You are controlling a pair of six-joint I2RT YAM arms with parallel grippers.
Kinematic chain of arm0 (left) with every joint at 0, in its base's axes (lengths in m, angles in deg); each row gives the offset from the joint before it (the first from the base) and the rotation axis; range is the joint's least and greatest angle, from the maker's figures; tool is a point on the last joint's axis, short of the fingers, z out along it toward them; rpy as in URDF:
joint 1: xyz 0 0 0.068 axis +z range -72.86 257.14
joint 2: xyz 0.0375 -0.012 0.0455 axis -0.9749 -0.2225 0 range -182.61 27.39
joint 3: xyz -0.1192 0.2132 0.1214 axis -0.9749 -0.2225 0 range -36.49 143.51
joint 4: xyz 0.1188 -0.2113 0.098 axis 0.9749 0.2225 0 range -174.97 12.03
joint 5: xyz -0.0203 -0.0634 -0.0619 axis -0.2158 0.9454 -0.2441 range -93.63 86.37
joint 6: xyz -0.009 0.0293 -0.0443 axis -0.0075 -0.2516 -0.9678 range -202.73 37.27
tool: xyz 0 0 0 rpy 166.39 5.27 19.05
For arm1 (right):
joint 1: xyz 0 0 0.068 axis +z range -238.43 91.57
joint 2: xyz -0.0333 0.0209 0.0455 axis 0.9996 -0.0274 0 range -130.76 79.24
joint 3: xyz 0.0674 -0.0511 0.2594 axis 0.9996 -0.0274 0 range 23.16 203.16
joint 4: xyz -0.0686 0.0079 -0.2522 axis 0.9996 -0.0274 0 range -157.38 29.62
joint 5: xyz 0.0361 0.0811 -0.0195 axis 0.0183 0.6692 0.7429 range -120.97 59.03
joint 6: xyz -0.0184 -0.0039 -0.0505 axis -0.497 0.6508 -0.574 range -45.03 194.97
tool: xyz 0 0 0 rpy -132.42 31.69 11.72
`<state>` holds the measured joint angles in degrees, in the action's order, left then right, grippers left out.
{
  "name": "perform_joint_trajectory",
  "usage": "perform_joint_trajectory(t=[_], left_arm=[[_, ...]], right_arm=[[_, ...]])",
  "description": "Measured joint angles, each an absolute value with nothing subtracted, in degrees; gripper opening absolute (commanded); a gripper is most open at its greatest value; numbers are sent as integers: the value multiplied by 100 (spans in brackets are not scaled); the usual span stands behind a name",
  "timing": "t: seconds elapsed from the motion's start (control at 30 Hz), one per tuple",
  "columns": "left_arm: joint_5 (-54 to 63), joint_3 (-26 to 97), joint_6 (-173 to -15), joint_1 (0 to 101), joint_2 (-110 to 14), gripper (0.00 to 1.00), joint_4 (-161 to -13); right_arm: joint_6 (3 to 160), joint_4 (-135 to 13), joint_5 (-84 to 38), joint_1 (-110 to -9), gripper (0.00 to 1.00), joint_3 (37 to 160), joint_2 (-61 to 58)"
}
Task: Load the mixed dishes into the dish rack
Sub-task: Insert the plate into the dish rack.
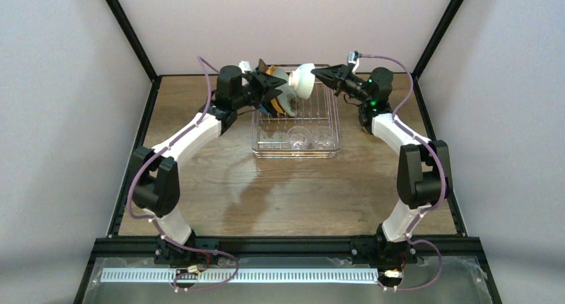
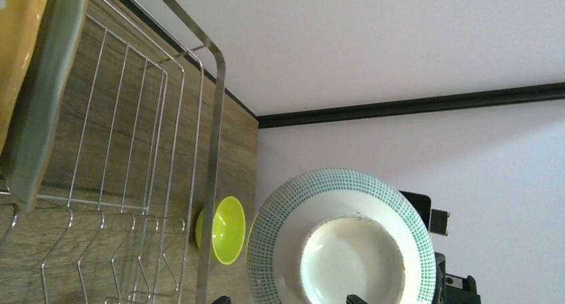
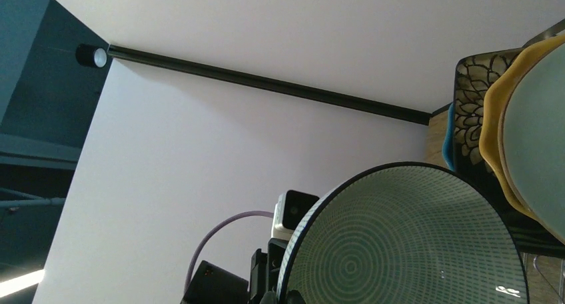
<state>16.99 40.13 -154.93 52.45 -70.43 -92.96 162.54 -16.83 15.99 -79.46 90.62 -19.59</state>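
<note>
Mint bowl [image 3: 406, 244] held tight by rim in right pincer [image 1: 316, 71], tipped on side, bottom facing left pincer [image 1: 275, 83]. Left pincer wide open, empty, just beside bowl. Dish rack [image 1: 320, 107] below both; right arm likely hands it to left.

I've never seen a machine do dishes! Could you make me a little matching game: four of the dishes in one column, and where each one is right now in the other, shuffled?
Things
1. patterned bowl
2. glass cups
3. small yellow-green bowl
4. plates

Places
A. standing on edge at the far left end of the rack
B. on the table, just outside the rack
C. in the air, gripped by the right end effector
D. inside the rack, at its near end

Pairs: 1-C, 2-D, 3-B, 4-A
</note>
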Motion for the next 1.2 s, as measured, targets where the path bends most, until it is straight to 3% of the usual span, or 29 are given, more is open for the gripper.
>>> perform_joint_trajectory(t=[0.57, 0.67, 0.93, 1.13, 1.2], left_arm=[[1832, 4149, -15563, 5248, -7316, 88, -9309], [1830, 4219, -15583, 5274, -7354, 83, -9320], [1839, 4239, -15613, 5307, -7369, 62, -9374], [1850, 4230, -15639, 5350, -7389, 34, -9512], [1852, 4217, -15672, 5359, -7402, 30, -9532]], right_arm=[[16416, -1421, 1656, -7808, 1, 9030, -2024], [16414, -1421, 1656, -7769, 1, 9030, -2044], [16416, -1384, 1649, -7694, 1, 9030, -2122], [16449, -1305, 1612, -7631, 1, 9030, -2197], [16492, -1252, 1597, -7616, 1, 9030, -2199]])
